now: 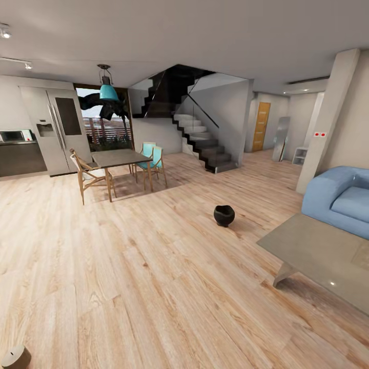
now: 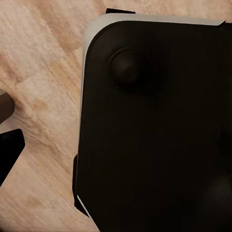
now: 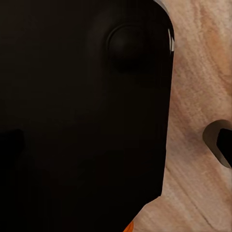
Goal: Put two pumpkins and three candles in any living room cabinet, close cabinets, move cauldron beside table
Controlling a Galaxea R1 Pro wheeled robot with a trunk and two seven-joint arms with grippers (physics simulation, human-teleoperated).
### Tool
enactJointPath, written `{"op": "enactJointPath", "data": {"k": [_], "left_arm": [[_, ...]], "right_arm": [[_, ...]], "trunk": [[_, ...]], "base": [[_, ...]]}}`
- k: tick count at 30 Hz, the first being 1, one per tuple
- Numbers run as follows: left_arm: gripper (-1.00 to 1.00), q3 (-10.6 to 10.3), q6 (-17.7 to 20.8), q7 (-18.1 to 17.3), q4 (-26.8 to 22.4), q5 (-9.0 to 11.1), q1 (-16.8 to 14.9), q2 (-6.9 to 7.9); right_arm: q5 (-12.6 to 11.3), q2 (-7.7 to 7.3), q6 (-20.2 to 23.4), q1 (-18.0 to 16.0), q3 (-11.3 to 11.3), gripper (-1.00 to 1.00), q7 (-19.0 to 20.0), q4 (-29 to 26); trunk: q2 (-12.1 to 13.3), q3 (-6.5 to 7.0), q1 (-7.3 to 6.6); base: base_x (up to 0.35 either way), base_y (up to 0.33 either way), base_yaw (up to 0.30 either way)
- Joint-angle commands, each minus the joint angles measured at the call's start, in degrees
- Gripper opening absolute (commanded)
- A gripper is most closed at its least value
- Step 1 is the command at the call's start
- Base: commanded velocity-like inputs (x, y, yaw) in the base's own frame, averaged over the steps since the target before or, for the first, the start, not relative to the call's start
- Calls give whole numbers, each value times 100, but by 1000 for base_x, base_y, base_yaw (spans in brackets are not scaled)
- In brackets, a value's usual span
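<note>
A small glossy black round cauldron (image 1: 224, 215) is seen right of centre in the head view, standing on the pale wooden plank floor (image 1: 128, 266), near but apart from the low grey-beige rectangular coffee table (image 1: 318, 251) at the lower right. A short tan cylindrical candle (image 1: 15, 357) lies in the lower left corner. How far either gripper is open cannot be told from the wrist views.

I see pale wood floor (image 1: 128, 256). The black cauldron (image 1: 224, 215) sits on it, near the grey coffee table (image 1: 318, 251). A candle (image 1: 15, 357) lies at my corner.
</note>
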Motion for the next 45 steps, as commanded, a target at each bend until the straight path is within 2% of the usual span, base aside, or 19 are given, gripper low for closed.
{"op": "enactJointPath", "data": {"k": [1,26,45], "left_arm": [[100,36,-11,-4,-1,37,0,-1],[100,56,-14,-3,-1,48,0,14],[100,53,-12,-3,-1,48,0,26]], "right_arm": [[-2,-1,-24,-1,-2,100,2,4],[1,-5,-17,-1,2,100,-33,4],[-1,-5,-21,-1,2,100,10,4]], "trunk": [[-2,-4,0],[-2,-4,0],[760,337,-417]], "base": [[0,0,0],[0,0,0],[0,0,0]]}}
